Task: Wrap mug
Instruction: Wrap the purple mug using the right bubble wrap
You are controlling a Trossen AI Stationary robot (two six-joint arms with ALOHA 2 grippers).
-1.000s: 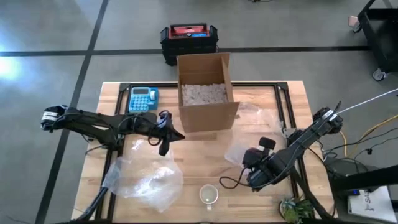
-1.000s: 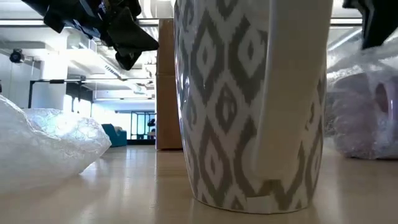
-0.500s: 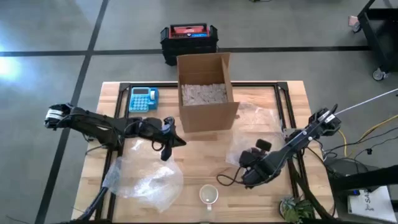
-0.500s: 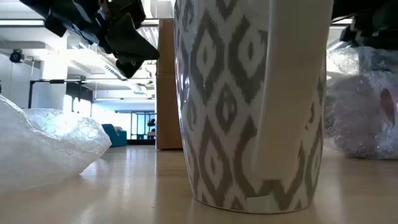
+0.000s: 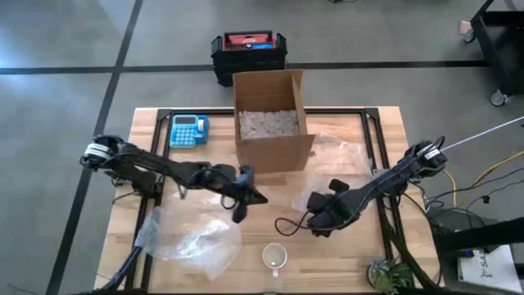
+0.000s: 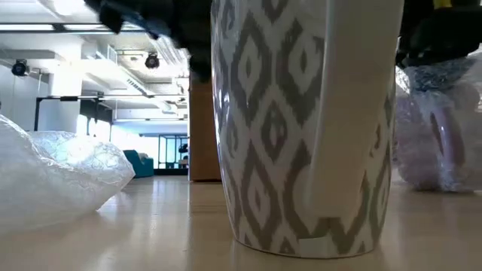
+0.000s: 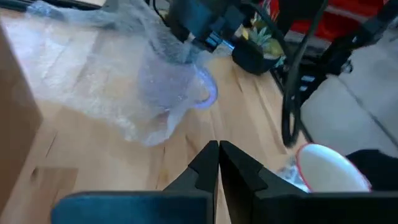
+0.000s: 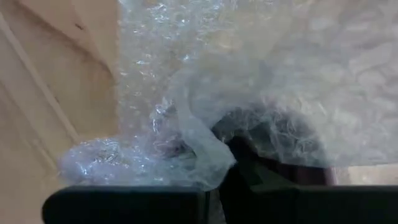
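A white mug with a grey diamond pattern (image 5: 275, 257) (image 6: 301, 128) stands upright near the table's front edge, and no gripper touches it. A purple mug (image 7: 186, 93) (image 6: 440, 143) sits inside a sheet of bubble wrap (image 5: 327, 168) at centre right. My right gripper (image 5: 315, 220) is at that bundle's near side, shut on the wrap. My left gripper (image 5: 241, 206) (image 7: 218, 158) hovers shut and empty over the table's middle, left of the bundle. A second sheet of bubble wrap (image 5: 192, 236) lies at front left. My right gripper holds a bunched fold of the bubble wrap (image 8: 199, 149), which drapes over its fingers and hides the place of contact. The fingers come slanting down from the table's right. The rest of the wrap lies on the table around the purple mug.
An open cardboard box (image 5: 272, 123) with packing fill stands at the far centre. A blue calculator (image 5: 188, 130) lies to its left. A small plant (image 5: 385, 274) sits at the front right corner. A black cable (image 5: 288, 228) loops beside my right gripper.
My left gripper has gone toward the table's right edge and a little nearer, staying shut. My right gripper has gone toward the table's left and slightly farther, into the wrapped bundle, which has shifted with it.
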